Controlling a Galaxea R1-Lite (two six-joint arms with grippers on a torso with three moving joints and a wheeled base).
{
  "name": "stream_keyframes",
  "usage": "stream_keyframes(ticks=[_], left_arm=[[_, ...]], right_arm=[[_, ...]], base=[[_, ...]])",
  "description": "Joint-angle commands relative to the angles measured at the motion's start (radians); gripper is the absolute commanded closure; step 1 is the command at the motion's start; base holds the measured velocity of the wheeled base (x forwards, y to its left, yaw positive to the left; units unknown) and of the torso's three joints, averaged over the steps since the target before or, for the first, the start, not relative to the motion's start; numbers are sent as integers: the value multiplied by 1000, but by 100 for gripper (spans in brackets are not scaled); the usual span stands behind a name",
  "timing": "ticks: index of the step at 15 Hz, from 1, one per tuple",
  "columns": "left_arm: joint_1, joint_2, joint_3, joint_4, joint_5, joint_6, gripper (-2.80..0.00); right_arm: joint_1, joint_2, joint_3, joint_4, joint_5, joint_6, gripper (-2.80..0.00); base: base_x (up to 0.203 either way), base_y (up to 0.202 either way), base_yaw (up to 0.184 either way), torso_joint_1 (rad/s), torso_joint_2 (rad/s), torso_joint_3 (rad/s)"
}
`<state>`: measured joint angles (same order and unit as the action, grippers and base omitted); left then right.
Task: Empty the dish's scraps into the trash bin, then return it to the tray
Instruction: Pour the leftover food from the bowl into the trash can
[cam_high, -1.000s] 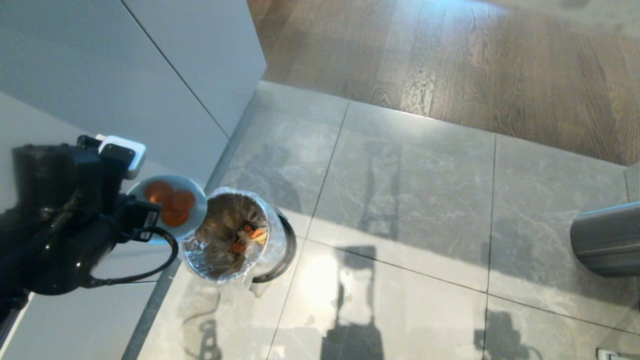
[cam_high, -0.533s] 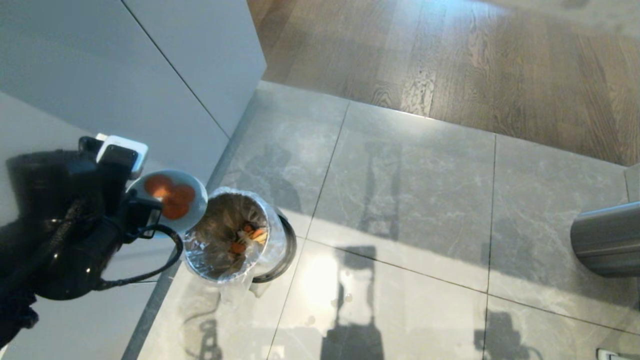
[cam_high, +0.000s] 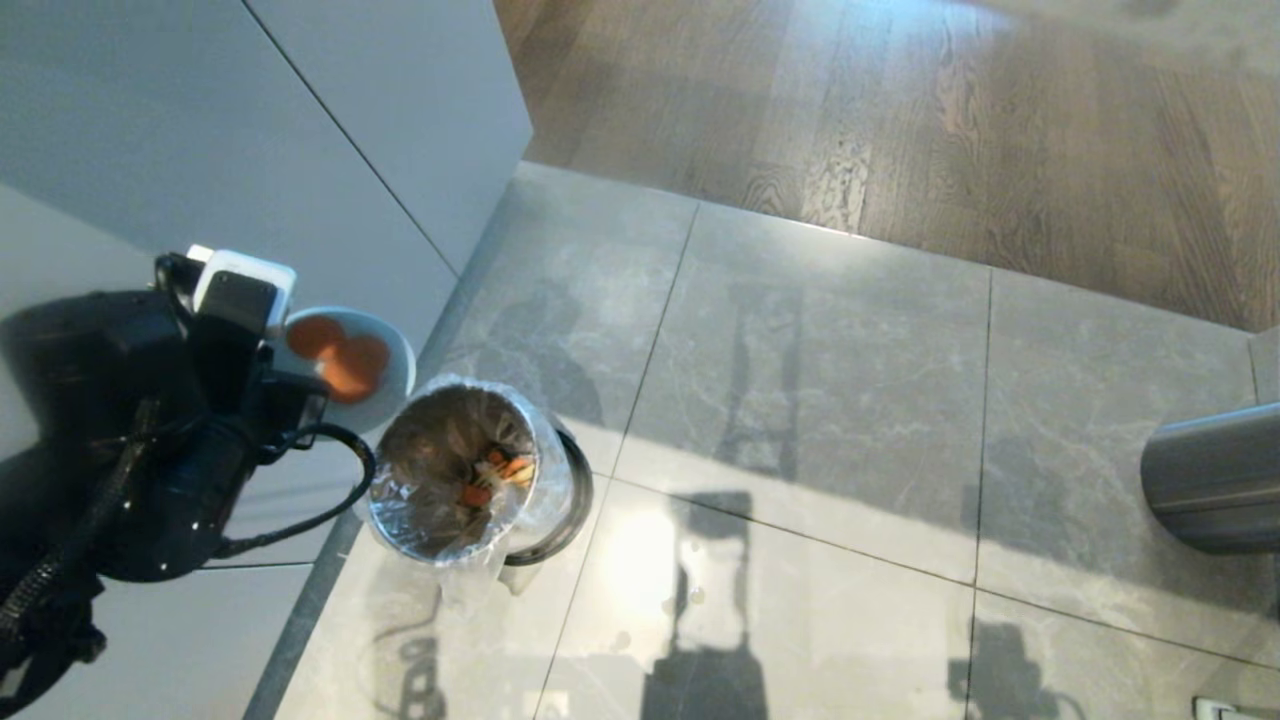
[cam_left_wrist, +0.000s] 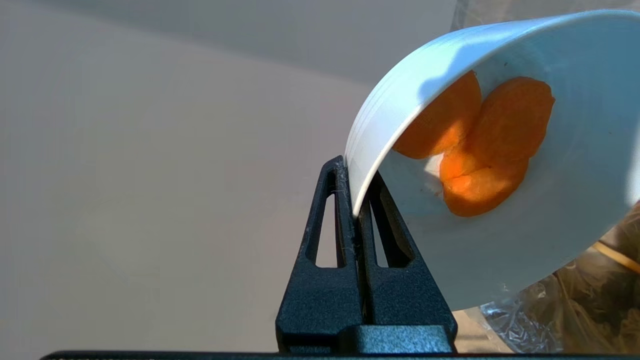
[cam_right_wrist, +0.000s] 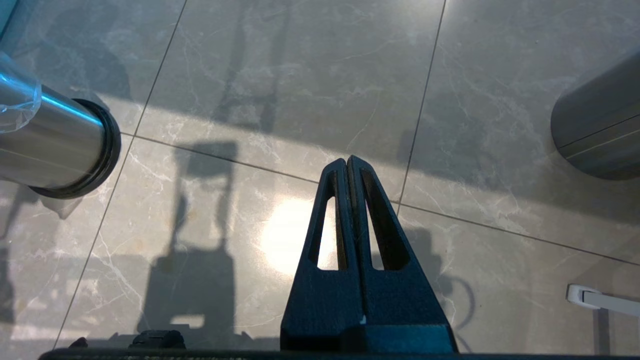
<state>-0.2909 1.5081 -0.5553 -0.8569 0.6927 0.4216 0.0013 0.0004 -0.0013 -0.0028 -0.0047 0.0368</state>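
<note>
Beside the trash bin (cam_high: 452, 482), at its cabinet side, I had the left gripper (cam_left_wrist: 356, 210) clamped on the rim of the dish (cam_high: 385, 375), which sat tilted toward the bin's bagged mouth; the scraps (cam_left_wrist: 475, 142) (three carrot slices, overlapping) clung to the bowl's inside; the right gripper (cam_right_wrist: 348, 165) hung over the tiled floor (cam_high: 820, 380), its jaws pressed together on nothing; no tray showed.

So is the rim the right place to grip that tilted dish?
Likely yes. The dish is deep-sided and thin-walled, so one finger inside and one outside its rim suits it, from the side away from the trash bin. The left gripper pinches it so, leaving the bin-side lip free for the scraps.
</note>
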Motion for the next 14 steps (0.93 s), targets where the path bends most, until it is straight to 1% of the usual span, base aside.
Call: stream_keyframes(ticks=[1, 6, 7, 11, 13, 14], left_arm=[[1, 4, 21, -32, 4, 2, 0], [9, 31, 52, -143, 2, 3, 0], [7, 33, 66, -173, 1, 12, 0], [6, 75, 100, -357, -13, 100, 0], [7, 99, 116, -435, -38, 121, 0], [8, 102, 124, -455, -54, 121, 0]], right_arm=[[0, 0, 0, 0, 0, 0, 0], [0, 0, 0, 0, 0, 0, 0], [0, 0, 0, 0, 0, 0, 0], [0, 0, 1, 0, 2, 0, 0], [0, 0, 0, 0, 0, 0, 0], [0, 0, 1, 0, 0, 0, 0]], base=[[0, 0, 0, 0, 0, 0], [0, 0, 0, 0, 0, 0], [0, 0, 0, 0, 0, 0], [0, 0, 0, 0, 0, 0], [0, 0, 0, 0, 0, 0], [0, 0, 0, 0, 0, 0]])
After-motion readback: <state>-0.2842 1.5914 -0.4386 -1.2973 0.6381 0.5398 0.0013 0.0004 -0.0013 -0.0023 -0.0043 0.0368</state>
